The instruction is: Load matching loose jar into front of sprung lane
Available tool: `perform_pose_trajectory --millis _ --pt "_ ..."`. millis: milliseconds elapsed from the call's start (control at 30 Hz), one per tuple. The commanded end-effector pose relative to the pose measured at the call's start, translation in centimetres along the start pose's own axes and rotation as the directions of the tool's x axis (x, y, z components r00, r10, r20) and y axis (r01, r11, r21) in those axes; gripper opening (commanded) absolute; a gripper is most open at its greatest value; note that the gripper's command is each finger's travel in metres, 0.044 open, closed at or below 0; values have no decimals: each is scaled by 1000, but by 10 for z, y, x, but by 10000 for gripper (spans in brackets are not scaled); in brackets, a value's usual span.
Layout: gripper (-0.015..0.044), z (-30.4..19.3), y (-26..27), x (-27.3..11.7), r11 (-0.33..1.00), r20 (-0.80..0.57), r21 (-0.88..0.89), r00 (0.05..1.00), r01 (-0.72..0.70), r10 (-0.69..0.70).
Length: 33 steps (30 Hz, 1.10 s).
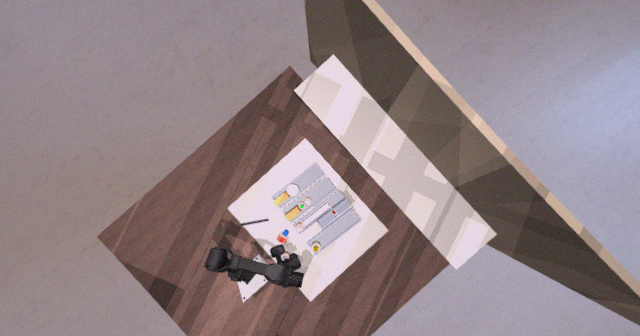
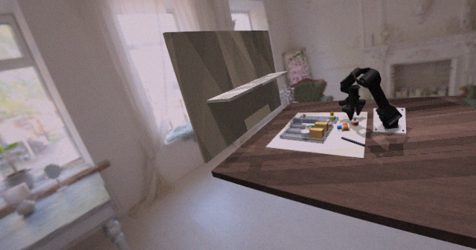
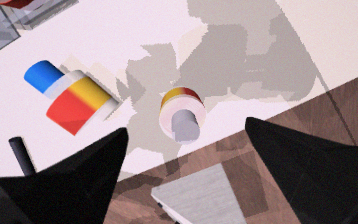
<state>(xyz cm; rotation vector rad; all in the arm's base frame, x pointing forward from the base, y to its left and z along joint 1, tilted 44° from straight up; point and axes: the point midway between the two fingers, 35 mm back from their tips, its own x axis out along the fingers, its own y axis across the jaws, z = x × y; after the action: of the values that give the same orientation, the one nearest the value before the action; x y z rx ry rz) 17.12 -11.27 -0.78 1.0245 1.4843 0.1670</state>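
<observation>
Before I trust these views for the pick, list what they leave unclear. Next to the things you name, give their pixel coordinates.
- Standing jar's (image 1: 285, 257) (image 2: 355, 122) (image 3: 182, 113) full label: the wrist view looks down on its cap; too small in the exterior view.
- Jar at the wrist view's top-left corner (image 3: 22, 3): cut off by the edge.
- Black rod's (image 1: 254, 222) (image 2: 353, 141) (image 3: 21, 154) lower end, wrist view: behind a finger.
</observation>
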Motion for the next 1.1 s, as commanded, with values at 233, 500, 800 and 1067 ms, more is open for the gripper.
perform_pose_trajectory --millis 233,500,800,1067 --pt "440 -2 1 20 1000 -4 9 1000 -8 8" --pt "440 -2 2 32 1000 -5 5 1000 -8 8" --pt "230 -2 2 32 1000 -5 5 1000 -8 8" --pt "138 -2 2 32 1000 -5 5 1000 -8 8"
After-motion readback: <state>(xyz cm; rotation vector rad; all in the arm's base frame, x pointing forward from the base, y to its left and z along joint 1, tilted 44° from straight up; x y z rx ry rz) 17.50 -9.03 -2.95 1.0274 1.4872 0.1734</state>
